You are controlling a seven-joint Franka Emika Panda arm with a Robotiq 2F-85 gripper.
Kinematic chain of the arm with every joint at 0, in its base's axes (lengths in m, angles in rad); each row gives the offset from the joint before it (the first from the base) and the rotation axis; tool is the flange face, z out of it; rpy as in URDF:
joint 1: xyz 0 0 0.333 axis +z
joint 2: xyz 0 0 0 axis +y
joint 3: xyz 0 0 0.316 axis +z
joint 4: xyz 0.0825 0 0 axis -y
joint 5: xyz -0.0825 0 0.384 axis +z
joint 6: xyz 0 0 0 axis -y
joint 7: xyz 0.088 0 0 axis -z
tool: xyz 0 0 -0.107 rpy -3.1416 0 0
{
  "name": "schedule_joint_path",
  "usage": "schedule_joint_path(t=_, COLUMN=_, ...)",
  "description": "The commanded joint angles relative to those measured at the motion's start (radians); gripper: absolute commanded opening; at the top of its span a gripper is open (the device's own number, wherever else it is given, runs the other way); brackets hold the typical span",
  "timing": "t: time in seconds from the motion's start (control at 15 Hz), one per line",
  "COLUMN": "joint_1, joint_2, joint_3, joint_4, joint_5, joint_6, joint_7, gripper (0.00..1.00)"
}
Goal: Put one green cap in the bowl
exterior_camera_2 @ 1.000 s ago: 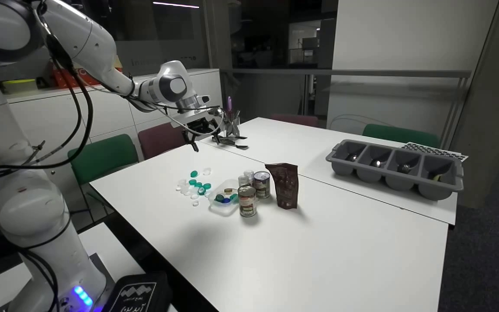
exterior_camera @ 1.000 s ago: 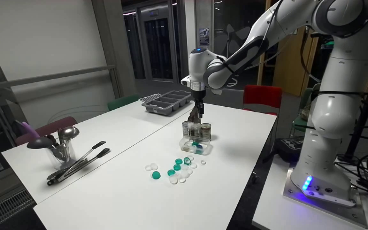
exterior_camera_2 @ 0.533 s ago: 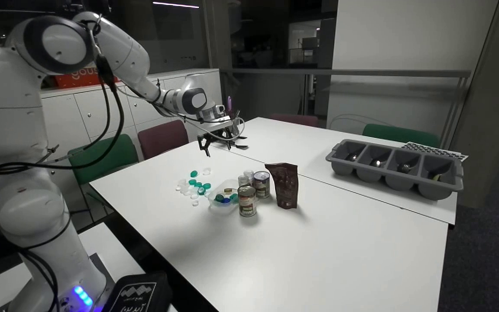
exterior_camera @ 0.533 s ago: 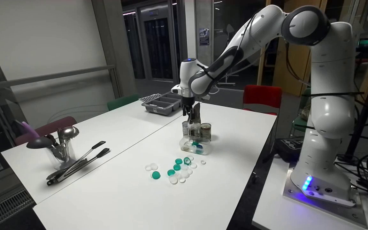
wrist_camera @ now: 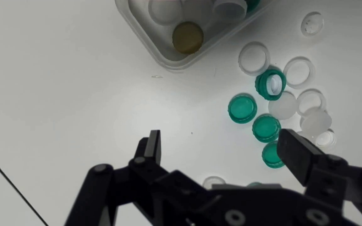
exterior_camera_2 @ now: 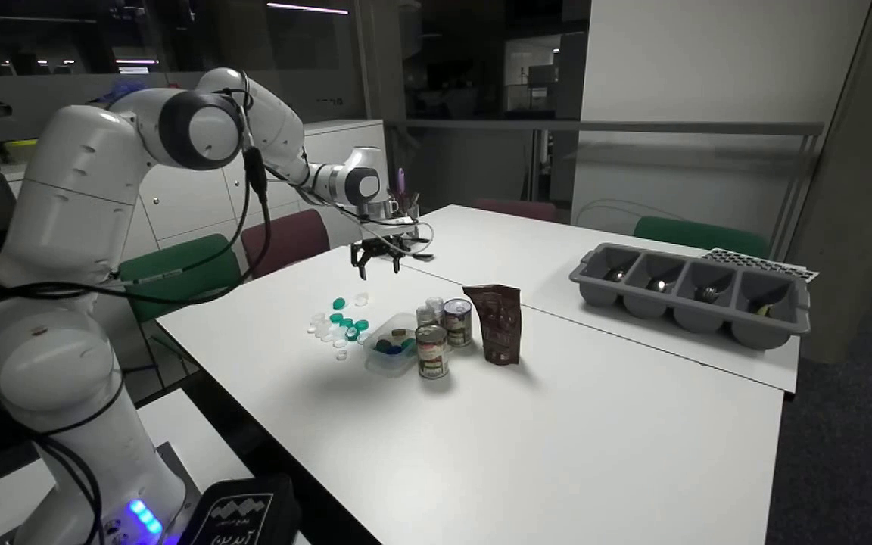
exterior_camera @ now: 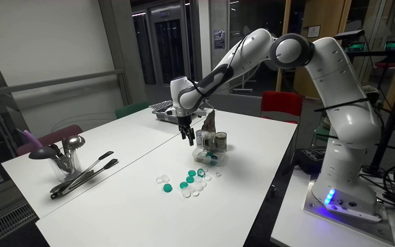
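Note:
Several green caps lie loose among clear and white caps on the white table; one green cap [exterior_camera: 167, 187] sits a little apart, and in the wrist view three lie in a row, with the middle one [wrist_camera: 266, 128] beside a fingertip. A further green cap [wrist_camera: 270, 84] has a small white cap in it. The bowl is a clear plastic container [exterior_camera: 220, 161] holding green, blue and brown caps; its corner [wrist_camera: 173, 65] shows at the top of the wrist view. My gripper [wrist_camera: 220, 138] is open and empty, above the table near the caps, also in both exterior views [exterior_camera: 188, 140] [exterior_camera_2: 379, 270].
Tin cans [exterior_camera_2: 432, 352], small jars and a brown pouch [exterior_camera_2: 498, 325] stand right beside the container. A grey compartment tray [exterior_camera_2: 689, 291] is farther off. Tongs [exterior_camera: 84, 176] and a utensil cup [exterior_camera: 65, 164] lie at the table's far side.
The arm has reached outward and down. My gripper has moved left and lower in an exterior view, toward the caps, and is still open. The caps and container have not moved.

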Motion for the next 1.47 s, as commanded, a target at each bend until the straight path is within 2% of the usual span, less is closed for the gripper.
schedule_joint_path(t=0.0, joint_1=0.006, joint_2=0.110, joint_3=0.008, joint_4=0.159, joint_5=0.014, joint_6=-0.109, joint_7=0.009, gripper=1.00)
schedule_joint_path(t=0.2, joint_1=0.011, joint_2=0.165, joint_3=0.007, joint_4=0.207, joint_5=0.007, joint_6=-0.105, joint_7=0.020, gripper=1.00)
schedule_joint_path(t=0.4, joint_1=0.034, joint_2=0.178, joint_3=-0.011, joint_4=0.189, joint_5=-0.074, joint_6=-0.036, joint_7=-0.003, gripper=1.00)
schedule_joint_path(t=0.47, joint_1=0.012, joint_2=0.174, joint_3=0.006, joint_4=0.178, joint_5=-0.035, joint_6=-0.054, joint_7=0.004, gripper=1.00)
schedule_joint_path(t=1.0, joint_1=0.034, joint_2=0.202, joint_3=-0.006, joint_4=0.190, joint_5=-0.090, joint_6=-0.030, joint_7=-0.009, gripper=1.00)
schedule_joint_path(t=1.4, joint_1=0.043, joint_2=0.252, joint_3=0.003, joint_4=0.161, joint_5=-0.120, joint_6=0.091, joint_7=-0.024, gripper=1.00)
